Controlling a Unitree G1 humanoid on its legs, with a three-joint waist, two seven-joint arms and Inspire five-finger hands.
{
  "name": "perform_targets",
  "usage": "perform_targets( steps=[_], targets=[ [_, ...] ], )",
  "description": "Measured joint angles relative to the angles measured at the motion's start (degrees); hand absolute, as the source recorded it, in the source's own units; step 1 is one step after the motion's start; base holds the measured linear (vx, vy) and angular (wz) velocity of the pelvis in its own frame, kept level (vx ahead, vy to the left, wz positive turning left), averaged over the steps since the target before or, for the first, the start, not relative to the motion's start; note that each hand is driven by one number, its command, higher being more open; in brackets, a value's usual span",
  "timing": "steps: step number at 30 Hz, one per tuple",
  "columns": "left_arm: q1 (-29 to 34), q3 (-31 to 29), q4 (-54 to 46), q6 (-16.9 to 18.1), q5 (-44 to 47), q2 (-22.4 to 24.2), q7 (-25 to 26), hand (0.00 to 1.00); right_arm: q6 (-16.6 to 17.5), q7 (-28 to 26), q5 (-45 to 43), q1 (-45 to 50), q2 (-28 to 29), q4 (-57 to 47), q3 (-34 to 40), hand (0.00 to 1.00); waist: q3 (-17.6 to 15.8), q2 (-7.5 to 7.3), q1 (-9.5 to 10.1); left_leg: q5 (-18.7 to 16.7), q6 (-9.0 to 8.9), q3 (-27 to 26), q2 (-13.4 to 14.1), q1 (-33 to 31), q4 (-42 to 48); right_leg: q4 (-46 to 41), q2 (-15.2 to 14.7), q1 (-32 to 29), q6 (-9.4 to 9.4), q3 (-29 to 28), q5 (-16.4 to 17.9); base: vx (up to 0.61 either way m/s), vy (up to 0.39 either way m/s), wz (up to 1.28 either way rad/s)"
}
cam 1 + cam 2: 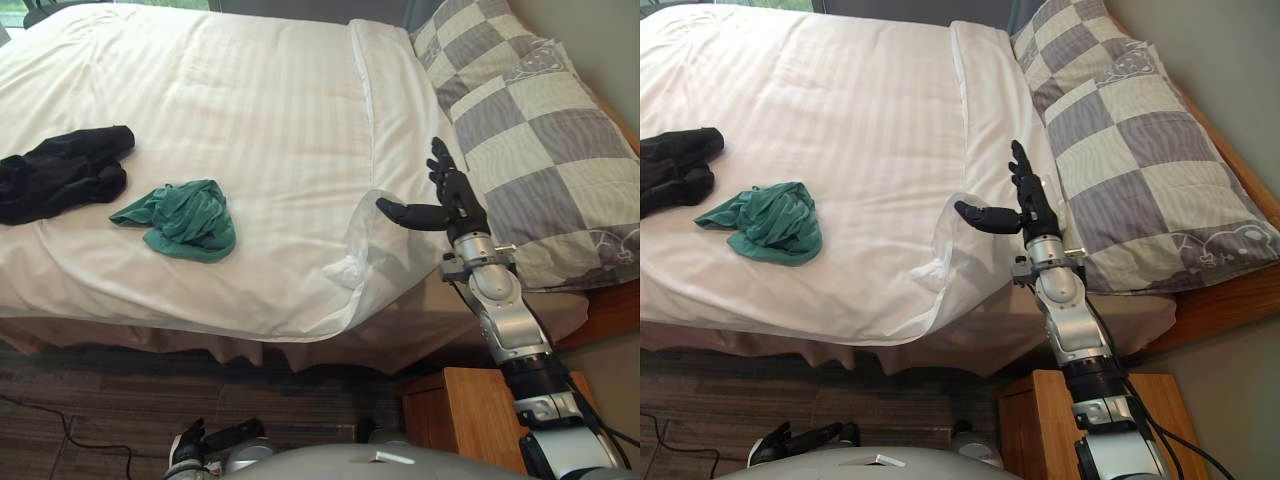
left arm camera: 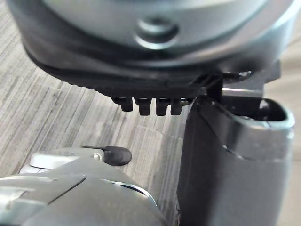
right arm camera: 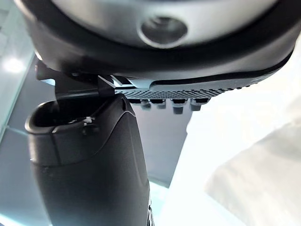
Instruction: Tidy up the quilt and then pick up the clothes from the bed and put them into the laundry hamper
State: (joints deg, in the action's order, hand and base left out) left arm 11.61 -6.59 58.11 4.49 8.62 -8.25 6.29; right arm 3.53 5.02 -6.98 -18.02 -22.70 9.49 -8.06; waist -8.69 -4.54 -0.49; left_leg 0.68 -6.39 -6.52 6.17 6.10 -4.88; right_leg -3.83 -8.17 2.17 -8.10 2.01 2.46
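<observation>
Left hand hung low at the near edge of the eye views, above the dark floor. Its fingers were straight and relaxed, and it held nothing. Its own wrist view showed the same: fingertips in a row, thumb out, striped carpet beyond.

Wooden nightstand stood just beside the bed on the robot's right, below the raised right arm.

Right hand was held up over the near right part of the bed, between the quilt's turned-up corner and the checked pillow. Its fingers pointed straight up and its thumb stuck out sideways toward the quilt; the hand was spread and empty. The thumb tip was right at the lifted edge of the corner, and I could not tell whether it touched. The right wrist view showed white cloth past the fingertips.

White quilt covered most of the bed. It was mostly smooth, with a folded band along the pillow side, and its near edge draped over the mattress side.

Clothes lay on the quilt, well apart from the right hand. Green garment was bunched near the middle. Black garment was crumpled further to the robot's left, near the green one but not touching it.
</observation>
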Motion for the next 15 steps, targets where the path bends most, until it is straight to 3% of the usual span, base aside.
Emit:
perform_targets(
  steps=[8, 13, 14, 15],
  targets=[
    [-2.27, -0.06, -0.26, 1.83, 0.73, 0.18, -0.13, 1.0, -0.15, -1.3, 4.71, -9.37, -0.48, 9.03, -6.24, 1.0, -5.0, 0.44, 1.1, 1.44, 0.64, 1.84, -0.68, -3.75, 0.05, 0.11, -0.7, -2.63, -0.04, 1.56, -0.94, -0.02, 0.003, 0.11],
    [-3.25, -0.04, -1.7, 2.11, 2.51, 0.42, -0.04, 1.0, -0.24, -1.97, 9.08, -15.1, -4.83, 20.81, -7.9, 1.0, -8.47, 0.85, 1.86, 2.44, 1.45, 3.04, -1.75, -5.74, 0.06, 0.52, -1.73, -3.81, -0.21, 2.35, -2.15, -0.04, 0.024, 0.12],
    [-3.29, 0.05, -2.06, 2.46, 2.5, 0.53, 0.08, 1.0, -0.24, -1.96, 10.44, -17.06, -5.18, 24.73, -7.89, 0.0, -9.16, 1.07, 1.85, 2.57, 1.57, 2.98, -1.85, -5.92, 0.06, 0.64, -1.79, -4.02, -0.18, 2.23, -2.66, -0.06, 0.04, 0.03],
    [-3.34, 0.1, -2.08, 2.77, 2.5, 0.54, 0.07, 1.0, -0.24, -1.96, 11.23, -17.88, -5.45, 26.44, -7.89, 0.0, -9.44, 1.11, 1.85, 2.63, 1.64, 2.95, -1.97, -6.0, 0.06, 0.77, -1.9, -4.08, -0.22, 2.18, -2.81, -0.06, 0.039, -0.02]
  ],
)
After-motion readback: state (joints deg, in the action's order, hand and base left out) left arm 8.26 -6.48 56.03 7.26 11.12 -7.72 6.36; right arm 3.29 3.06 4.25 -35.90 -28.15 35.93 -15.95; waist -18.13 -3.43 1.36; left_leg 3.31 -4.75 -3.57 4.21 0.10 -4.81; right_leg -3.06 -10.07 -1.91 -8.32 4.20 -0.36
